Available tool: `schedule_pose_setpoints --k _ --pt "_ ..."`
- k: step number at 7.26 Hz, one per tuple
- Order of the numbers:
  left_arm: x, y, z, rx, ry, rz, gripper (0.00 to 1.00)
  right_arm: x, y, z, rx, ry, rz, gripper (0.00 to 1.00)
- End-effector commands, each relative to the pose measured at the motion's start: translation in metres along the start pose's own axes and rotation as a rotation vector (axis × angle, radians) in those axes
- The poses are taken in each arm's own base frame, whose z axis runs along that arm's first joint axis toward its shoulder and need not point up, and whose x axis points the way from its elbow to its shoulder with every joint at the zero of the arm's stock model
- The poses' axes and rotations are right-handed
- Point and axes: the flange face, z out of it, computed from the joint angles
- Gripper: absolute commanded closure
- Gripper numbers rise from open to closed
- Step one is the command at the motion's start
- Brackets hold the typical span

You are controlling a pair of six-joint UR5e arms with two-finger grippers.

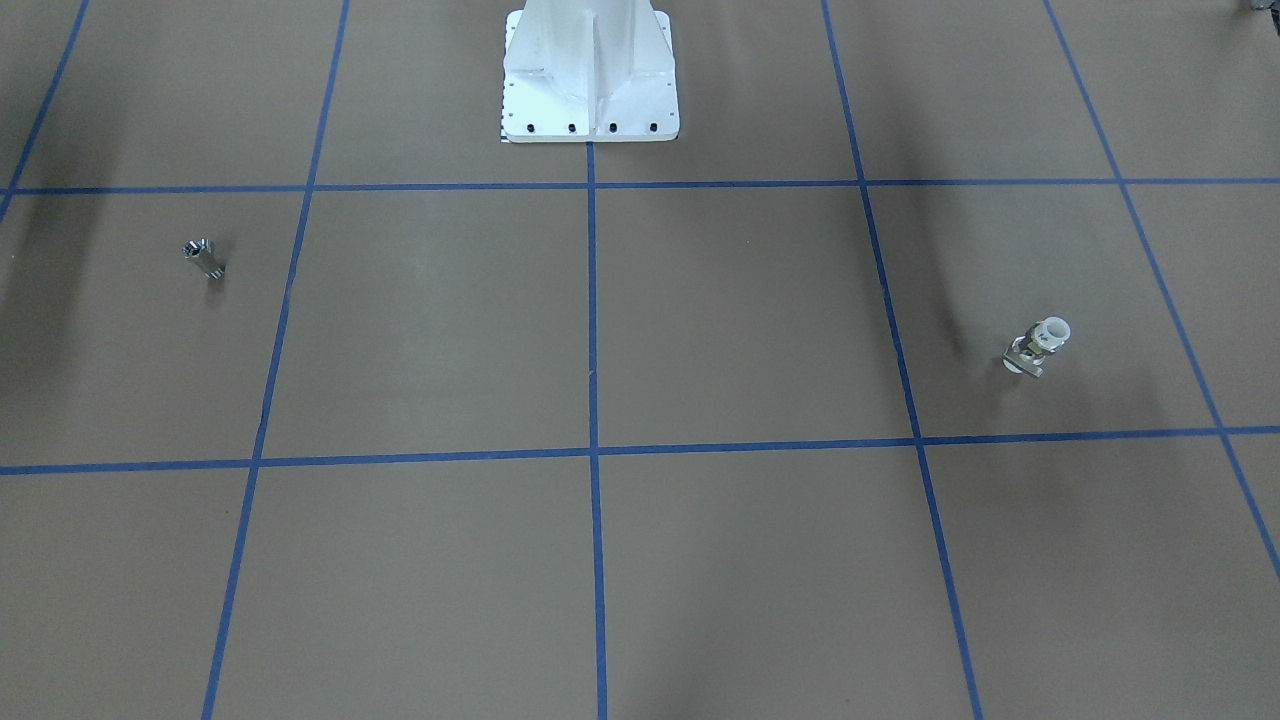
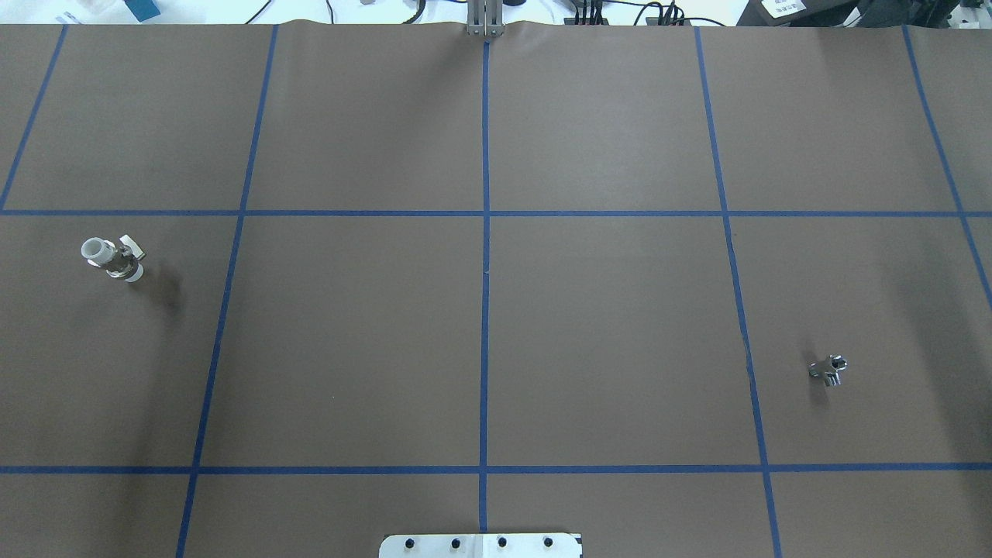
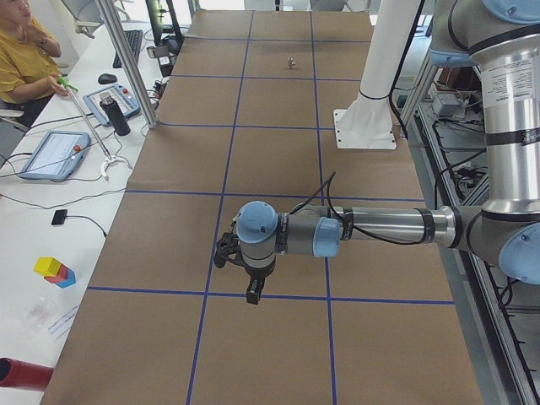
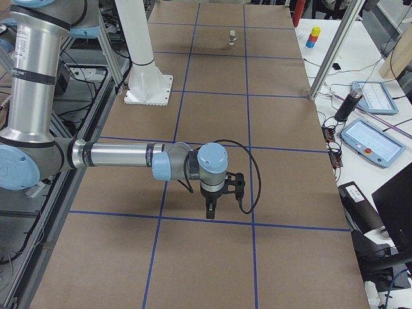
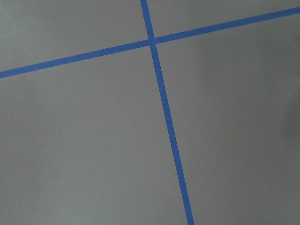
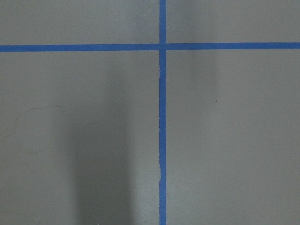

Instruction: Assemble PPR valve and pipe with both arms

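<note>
The PPR valve [image 2: 112, 258], white collar on a silvery body, stands on the brown table at the robot's left; it is also the PPR valve [image 1: 1040, 345] at the right of the front-facing view and the small far PPR valve [image 4: 232, 38]. The pipe [image 2: 829, 370], a small shiny metal piece, lies at the robot's right, the same pipe [image 1: 203, 258] and far pipe [image 3: 291, 62]. The left gripper [image 3: 253, 293] hangs above the table, seen only from the side; I cannot tell its state. The same goes for the right gripper [image 4: 210, 211]. Both wrist views show only table and tape.
Blue tape lines [image 2: 485, 232] divide the table into squares. The white bolted pedestal [image 1: 590, 90] stands at the robot's side. A seated person [image 3: 21, 51], tablets [image 4: 373, 138] and a dark bottle [image 3: 118, 114] are on side benches beyond the table edge.
</note>
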Motion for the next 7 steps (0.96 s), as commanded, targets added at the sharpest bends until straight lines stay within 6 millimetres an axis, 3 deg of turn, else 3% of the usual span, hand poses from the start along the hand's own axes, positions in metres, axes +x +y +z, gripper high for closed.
schedule_pose_setpoints --k 1,4,7 --pt "0.005 -0.005 -0.004 0.009 0.009 0.002 0.0 0.002 0.001 0.002 -0.002 0.0 0.003 0.0" --pt "0.005 -0.005 -0.005 0.009 -0.004 0.01 0.0 0.003 0.003 0.003 -0.004 0.0 0.004 0.0" --pt "0.021 -0.031 -0.023 0.061 -0.002 0.055 0.0 0.003 0.003 0.003 -0.002 0.0 0.004 0.0"
